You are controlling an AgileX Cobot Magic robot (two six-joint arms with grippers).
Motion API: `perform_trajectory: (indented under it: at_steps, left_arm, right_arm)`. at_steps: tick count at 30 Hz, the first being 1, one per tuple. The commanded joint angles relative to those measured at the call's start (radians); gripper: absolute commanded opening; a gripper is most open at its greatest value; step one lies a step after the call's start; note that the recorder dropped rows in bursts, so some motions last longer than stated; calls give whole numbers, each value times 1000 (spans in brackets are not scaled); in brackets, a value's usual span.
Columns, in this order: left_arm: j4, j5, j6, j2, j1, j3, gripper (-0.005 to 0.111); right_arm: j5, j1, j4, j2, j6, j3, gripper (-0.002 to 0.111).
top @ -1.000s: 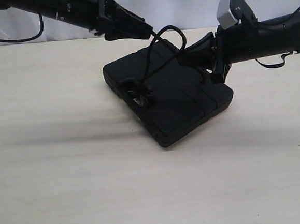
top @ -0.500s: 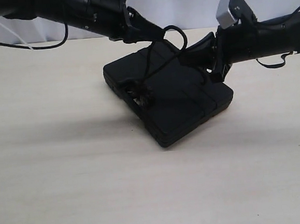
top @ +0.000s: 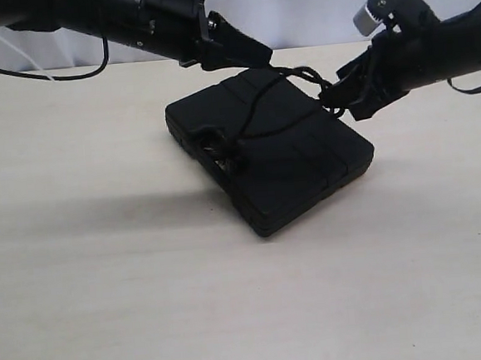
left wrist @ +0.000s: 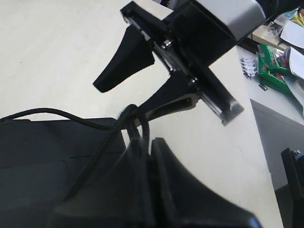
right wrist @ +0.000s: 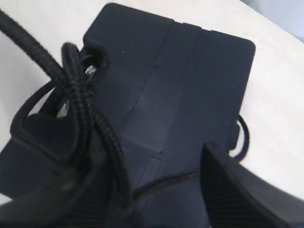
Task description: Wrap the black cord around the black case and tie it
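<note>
Well, we see the flat black plastic case (top: 297, 155) lying shut on the pale wooden table (top: 107, 282), so its inside is hidden. The thin black cord (top: 256, 116) crosses its top from the handle hole (top: 217, 144). Our left gripper (top: 260, 59) pinches the cord. Our right gripper (top: 338, 99) is partly open beside it.

We count one black case (top: 280, 156) and one black cord (right wrist: 78, 104), both on a single worktop (top: 107, 282). There are two grippers: one left gripper (top: 257, 58) on the left arm and one right gripper (top: 334, 97) on the right arm. On the right one we make out two fingers (left wrist: 126, 61). We also count one silver-grey camera housing (top: 369, 15), on the right arm.
</note>
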Motion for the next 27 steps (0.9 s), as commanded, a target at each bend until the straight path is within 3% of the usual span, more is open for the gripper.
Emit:
perform_trajectory:
  at_steps: [1,5,8,13,18,25,27]
  left_arm:
    - [-16,10,-6,-3,-5,4,0]
    - [-16,-7,-6,-3,-5,4,0]
    - [-22,-13,-6,-3,-5,4,0]
    - [-31,33,24,-3,-8,4,0]
    - [-50,50,24,-3,-8,4,0]
    - [-50,64,24,-3,-9,4,0]
    - [-50,66,28,-3,-9,4,0]
  right_arm:
    - [-10,-2,-200,-84,50,5,51]
    - [-7,-2,-282,-164,80,5,51]
    - [17,10,-237,-212,73,5,51]
    - [112,108,-177,-229,-128,5,51]
    - [43,180,-197,-196,-138,5,51]
    - [-54,198,-190,-137,-114,5,51]
    - [-74,198,-190,-124,-106,5,45]
